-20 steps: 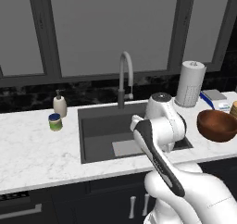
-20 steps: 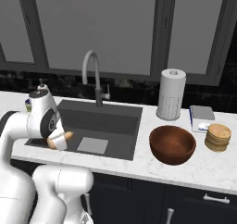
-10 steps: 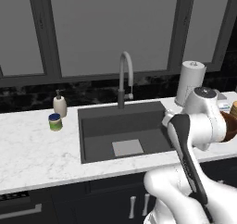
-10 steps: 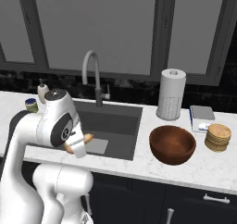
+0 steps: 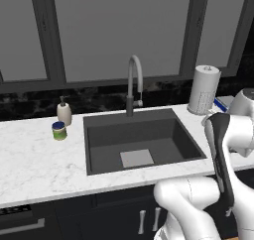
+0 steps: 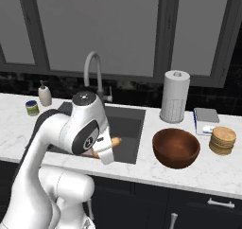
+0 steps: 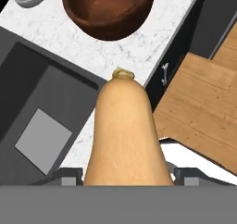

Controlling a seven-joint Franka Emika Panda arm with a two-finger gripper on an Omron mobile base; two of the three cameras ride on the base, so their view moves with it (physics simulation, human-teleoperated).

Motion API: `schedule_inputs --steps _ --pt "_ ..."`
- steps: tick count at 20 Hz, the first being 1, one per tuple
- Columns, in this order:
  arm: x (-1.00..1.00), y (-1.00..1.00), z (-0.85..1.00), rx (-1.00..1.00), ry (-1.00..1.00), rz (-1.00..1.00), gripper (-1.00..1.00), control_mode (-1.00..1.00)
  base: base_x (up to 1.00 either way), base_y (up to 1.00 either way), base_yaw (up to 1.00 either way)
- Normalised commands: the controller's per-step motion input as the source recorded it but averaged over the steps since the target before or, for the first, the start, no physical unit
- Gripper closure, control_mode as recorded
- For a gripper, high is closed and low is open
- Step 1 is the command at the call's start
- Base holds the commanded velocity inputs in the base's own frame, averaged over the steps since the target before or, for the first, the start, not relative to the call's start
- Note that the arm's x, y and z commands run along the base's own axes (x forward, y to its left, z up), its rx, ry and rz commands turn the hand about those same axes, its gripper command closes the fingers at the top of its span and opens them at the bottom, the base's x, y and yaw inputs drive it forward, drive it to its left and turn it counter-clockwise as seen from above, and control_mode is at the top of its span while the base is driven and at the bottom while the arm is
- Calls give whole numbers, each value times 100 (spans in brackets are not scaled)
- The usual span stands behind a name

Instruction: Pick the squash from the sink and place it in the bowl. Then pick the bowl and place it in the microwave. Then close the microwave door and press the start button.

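Observation:
My gripper [image 6: 105, 146] is shut on the orange-tan squash [image 7: 126, 135], which sticks out between the fingers with its stem end forward. The squash [image 6: 115, 141] hangs over the right part of the dark sink [image 6: 126, 127], near the counter's front edge. The reddish-brown bowl [image 6: 176, 147] stands on the marble counter to the right of the sink, apart from the squash. From the hand, the bowl [image 7: 109, 10] lies ahead at the top and the sink [image 7: 28, 102] at the left. The microwave and its door are out of view.
A paper towel roll [image 6: 174, 96] stands behind the bowl, and a stack of tan discs [image 6: 222, 140] to its right. The faucet [image 5: 134, 83] rises behind the sink. A soap dispenser [image 5: 63, 111] and a green jar [image 5: 59, 130] stand to the left.
The arm has swung to the right across the sink toward the bowl, carrying the squash with it. The bowl and the other things have not moved.

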Motion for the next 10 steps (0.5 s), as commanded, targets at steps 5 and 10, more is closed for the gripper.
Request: schedule_inputs --steps 5,10 --pt "11 -72 0 0 -3 -8 100 -100 0 0 0" --pt "12 -68 0 0 -5 -8 100 -100 0 0 0"
